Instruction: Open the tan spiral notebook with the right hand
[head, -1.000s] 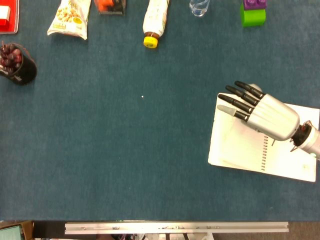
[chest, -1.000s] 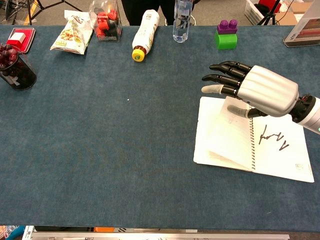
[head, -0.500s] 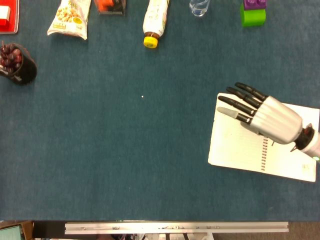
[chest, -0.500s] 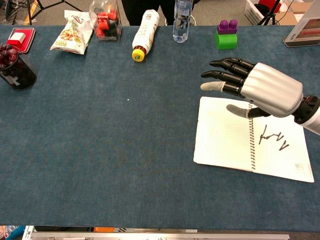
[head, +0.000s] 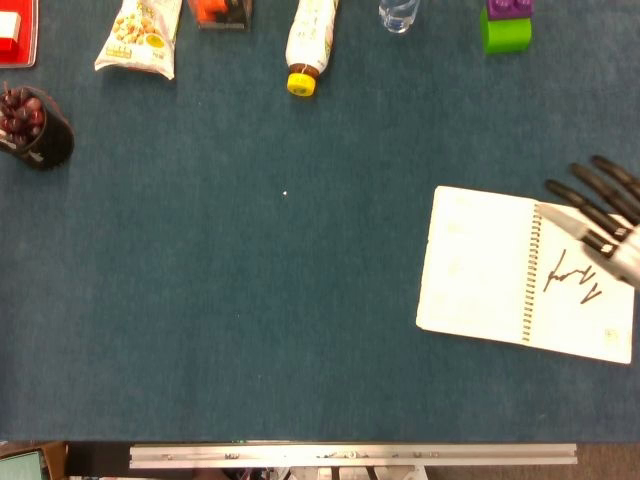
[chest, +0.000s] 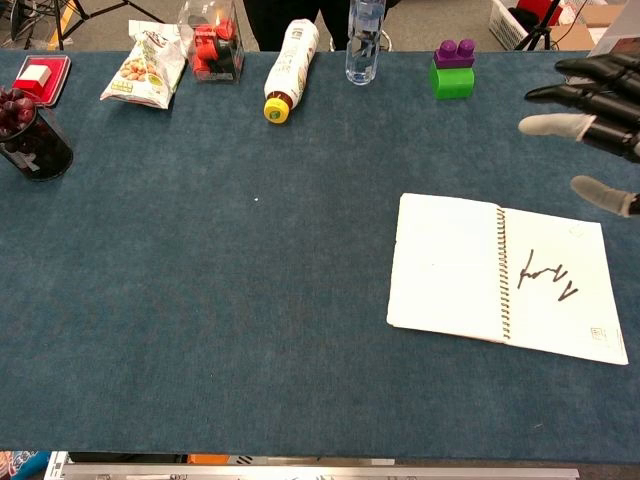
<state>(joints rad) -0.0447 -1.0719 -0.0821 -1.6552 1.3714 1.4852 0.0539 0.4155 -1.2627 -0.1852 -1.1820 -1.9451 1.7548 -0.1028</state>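
The spiral notebook (head: 525, 272) (chest: 505, 274) lies flat and open on the blue table at the right, white pages up, with a dark scribble on its right page. My right hand (head: 600, 215) (chest: 590, 115) hovers at the right edge, above and past the notebook's far right corner, fingers spread and holding nothing. Only its fingers show in both views. The left hand appears in neither view.
Along the far edge stand a snack bag (chest: 143, 65), a red item in a clear box (chest: 212, 45), a lying bottle with a yellow cap (chest: 286, 70), a water bottle (chest: 364, 40) and a green-purple block (chest: 453, 68). A dark cup (chest: 30, 135) sits far left.
The right hand has lifted off the notebook and drawn back to the right. The left page, which stood slightly raised a second ago, now lies flat.
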